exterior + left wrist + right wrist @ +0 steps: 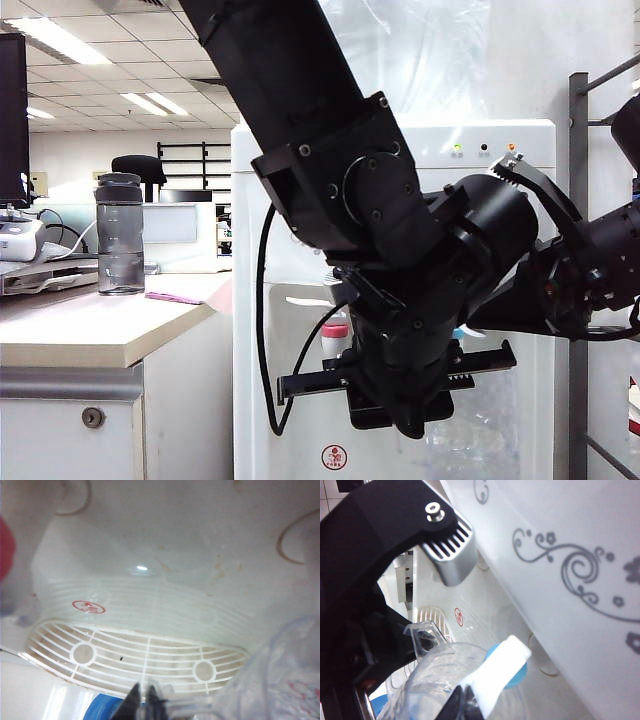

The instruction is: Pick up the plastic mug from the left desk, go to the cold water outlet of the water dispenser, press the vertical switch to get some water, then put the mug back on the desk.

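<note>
Filling at the cold tap

My left pincer (145, 700), clamped on the plastic mug (445, 685), holds it in the water dispenser (500, 150) alcove under the cold water outlet (512, 672). My right pincer (462, 700) meets the vertical switch (495, 672); it's shut, not spread. Next: press steadily.

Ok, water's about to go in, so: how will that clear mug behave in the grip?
The plastic mug looks thin-walled, so probably light and slightly flexible. The left gripper, below the cold water outlet, pinches only its handle, so added water may tilt it. The right gripper at the vertical switch could nudge its rim.
</note>
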Robot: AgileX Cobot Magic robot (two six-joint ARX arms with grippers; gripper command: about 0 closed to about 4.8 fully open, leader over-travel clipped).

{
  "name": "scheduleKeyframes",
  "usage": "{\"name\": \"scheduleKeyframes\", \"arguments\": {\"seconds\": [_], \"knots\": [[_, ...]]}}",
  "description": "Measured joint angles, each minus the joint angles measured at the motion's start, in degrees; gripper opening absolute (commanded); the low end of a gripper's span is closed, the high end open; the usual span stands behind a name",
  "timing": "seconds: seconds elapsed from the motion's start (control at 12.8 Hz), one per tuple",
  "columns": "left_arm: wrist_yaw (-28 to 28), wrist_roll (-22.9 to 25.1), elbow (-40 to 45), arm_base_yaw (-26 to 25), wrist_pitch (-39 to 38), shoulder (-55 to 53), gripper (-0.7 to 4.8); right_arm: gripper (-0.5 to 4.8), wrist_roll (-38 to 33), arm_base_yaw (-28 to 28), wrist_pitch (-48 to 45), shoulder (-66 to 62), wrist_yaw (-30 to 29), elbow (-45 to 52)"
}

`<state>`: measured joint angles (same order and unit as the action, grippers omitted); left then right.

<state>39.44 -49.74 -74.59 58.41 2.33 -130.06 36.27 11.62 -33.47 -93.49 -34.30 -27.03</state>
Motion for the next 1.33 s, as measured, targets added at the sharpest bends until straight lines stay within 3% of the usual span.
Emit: {"name": "scheduleKeyframes", "arguments": {"seconds": [1.33], "knots": [[-0.02,0.02,0.0,0.0,-0.02,0.0,-0.06,-0.01,0.0,0.02,0.11,0.94,0.22,0.02]]}}
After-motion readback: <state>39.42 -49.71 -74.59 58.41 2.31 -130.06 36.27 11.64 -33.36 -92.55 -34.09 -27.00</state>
